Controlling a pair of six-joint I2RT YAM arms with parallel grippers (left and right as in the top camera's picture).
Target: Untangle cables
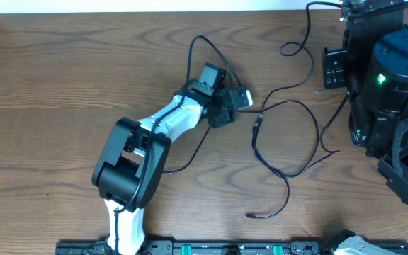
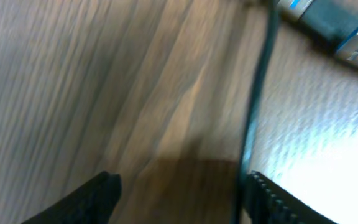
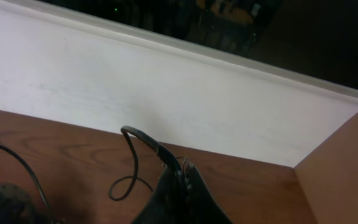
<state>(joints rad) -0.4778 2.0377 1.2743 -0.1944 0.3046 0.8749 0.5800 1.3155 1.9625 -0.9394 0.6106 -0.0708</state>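
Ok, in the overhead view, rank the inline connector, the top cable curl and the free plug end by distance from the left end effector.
From the left end effector:
1. inline connector, close beside it on the black cable.
2. cable curl, up toward the table's far edge.
3. free plug end, down near the front edge.

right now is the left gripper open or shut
Open: the left gripper's fingers stand apart, bare table between them, with a black cable beside one finger, not clamped.

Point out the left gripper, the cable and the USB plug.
left gripper [image 2: 179,199]: left wrist view, midway between fingertips
cable [image 1: 317,133]: overhead view, right side of loop
USB plug [image 2: 328,22]: left wrist view, dark body
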